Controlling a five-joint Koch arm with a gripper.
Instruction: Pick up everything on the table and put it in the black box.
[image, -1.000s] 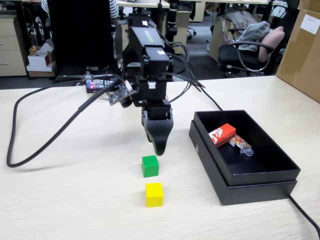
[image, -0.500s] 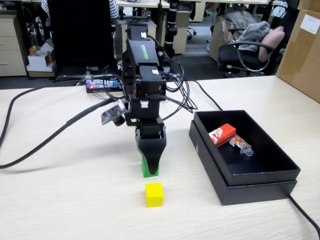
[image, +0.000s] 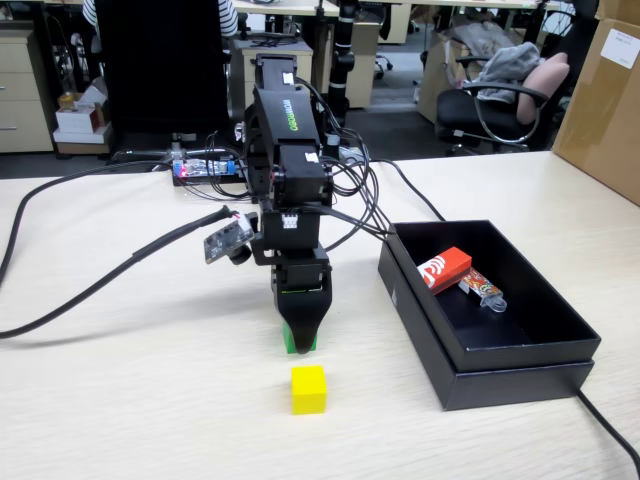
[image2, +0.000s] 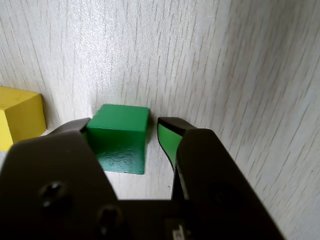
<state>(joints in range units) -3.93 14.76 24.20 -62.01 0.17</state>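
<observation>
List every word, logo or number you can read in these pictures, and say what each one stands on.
Green lettering on the black robot arm's upper housing: too blurred to read.
White logo on the red oblong block in the shallow black cardboard box: a swirl mark, no legible letters.
Green cube, yellow cube: no markings visible.

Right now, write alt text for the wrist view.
The gripper straddles a green cube on the wood-grain table, one jaw against the cube and a gap at the other. A yellow cube sits at the left edge.
</observation>
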